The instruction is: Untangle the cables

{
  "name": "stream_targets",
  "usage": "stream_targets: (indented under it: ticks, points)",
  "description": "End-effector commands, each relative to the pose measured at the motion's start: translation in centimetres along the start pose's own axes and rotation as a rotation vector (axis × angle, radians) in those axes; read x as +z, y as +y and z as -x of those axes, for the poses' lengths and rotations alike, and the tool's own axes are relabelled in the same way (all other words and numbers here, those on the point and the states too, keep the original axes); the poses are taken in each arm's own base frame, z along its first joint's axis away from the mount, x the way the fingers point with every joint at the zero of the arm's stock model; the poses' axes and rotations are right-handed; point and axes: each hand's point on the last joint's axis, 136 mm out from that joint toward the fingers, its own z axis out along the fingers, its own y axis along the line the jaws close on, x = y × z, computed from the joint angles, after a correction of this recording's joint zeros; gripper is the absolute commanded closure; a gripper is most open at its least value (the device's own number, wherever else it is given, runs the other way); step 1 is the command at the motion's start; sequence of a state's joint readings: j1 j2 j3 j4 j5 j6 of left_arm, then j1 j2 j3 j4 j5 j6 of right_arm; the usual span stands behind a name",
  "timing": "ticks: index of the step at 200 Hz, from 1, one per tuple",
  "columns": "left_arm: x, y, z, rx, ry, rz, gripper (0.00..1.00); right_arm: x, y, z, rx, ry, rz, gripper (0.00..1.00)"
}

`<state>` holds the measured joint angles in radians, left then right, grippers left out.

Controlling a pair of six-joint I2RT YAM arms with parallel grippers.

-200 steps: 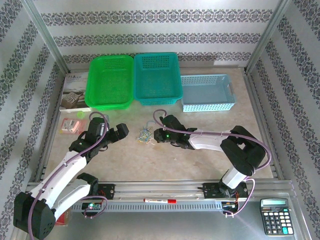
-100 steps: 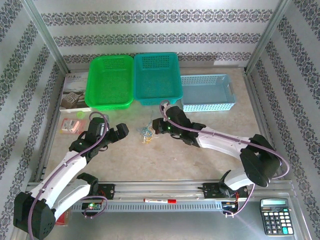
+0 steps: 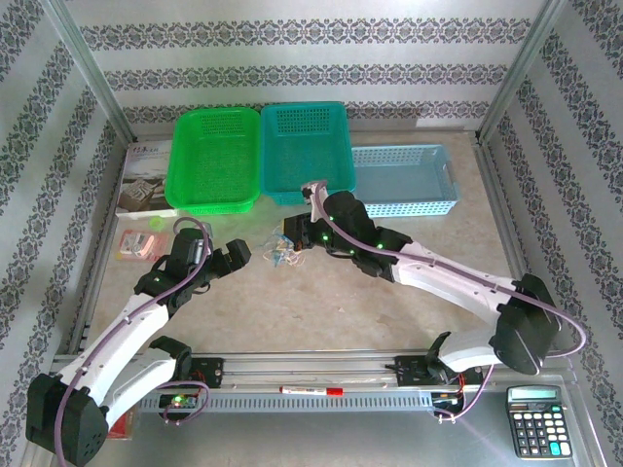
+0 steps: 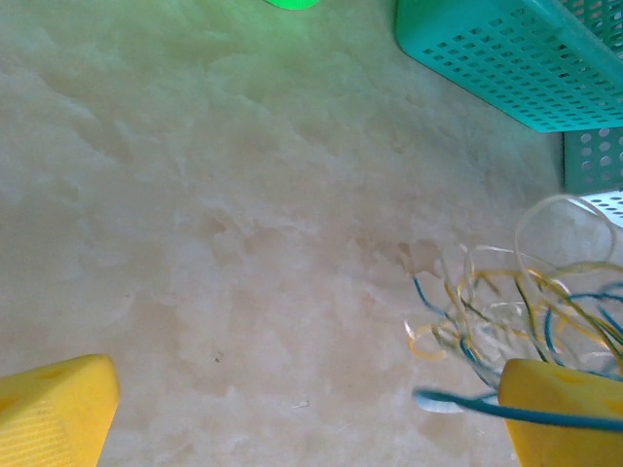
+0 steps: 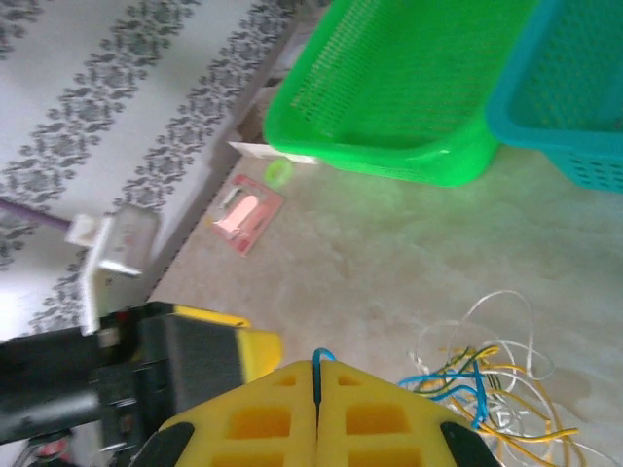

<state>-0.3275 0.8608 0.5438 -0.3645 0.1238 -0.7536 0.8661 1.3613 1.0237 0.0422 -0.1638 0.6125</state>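
Clenching right gripper on a blue strand of the thin blue-yellow-white wire tangle, likely to tease it free, with left gripper released at nine o'clock.

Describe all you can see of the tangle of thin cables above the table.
The cables are very thin, bendy wires in blue, yellow and white, looped into one loose tangle. Most of it hangs above the beige table, in front of the teal basket. One blue strand is pinched in the shut right claw.

Blue strand of cables pinched in right hand; green basket beyond.
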Motion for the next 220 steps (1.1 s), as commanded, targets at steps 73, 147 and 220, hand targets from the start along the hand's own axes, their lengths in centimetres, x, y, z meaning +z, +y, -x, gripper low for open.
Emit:
stream_targets:
  ticks: [73, 147, 220]
  points:
    - [-0.4, -0.9, 0.1, 0.003, -0.011, -0.032, 0.0, 4.1, -6.6, -6.6, -0.028, 0.161, -0.165, 1.0]
    - [-0.6, -1.7, 0.2, 0.0, -0.014, -0.079, 0.03, 3.1, -6.5, -6.0, -0.051, 0.142, -0.176, 1.0]
    - [0.4, -4.0, -1.1, 0.034, 0.066, -0.21, 0.23, 1.7, -4.5, -4.0, -0.068, 0.094, -0.128, 1.0]
